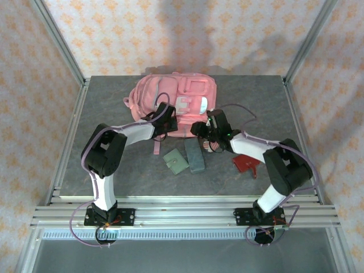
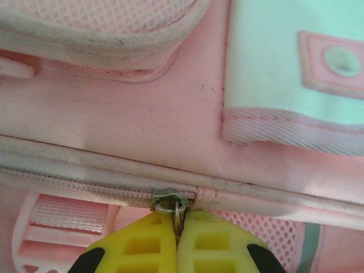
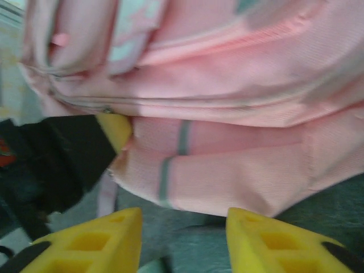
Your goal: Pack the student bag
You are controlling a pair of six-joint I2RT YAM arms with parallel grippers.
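Left gripper pinched on small metal zipper pull of large pink fabric backpack; right gripper parted, just beside its hem.

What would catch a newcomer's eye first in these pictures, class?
The big pink student bag at the far middle of the table dominates. The left jaws are pinched shut on its metal zipper pull, while the right jaws stand open close to the bag. A green item, a teal item and a red item lie in front.
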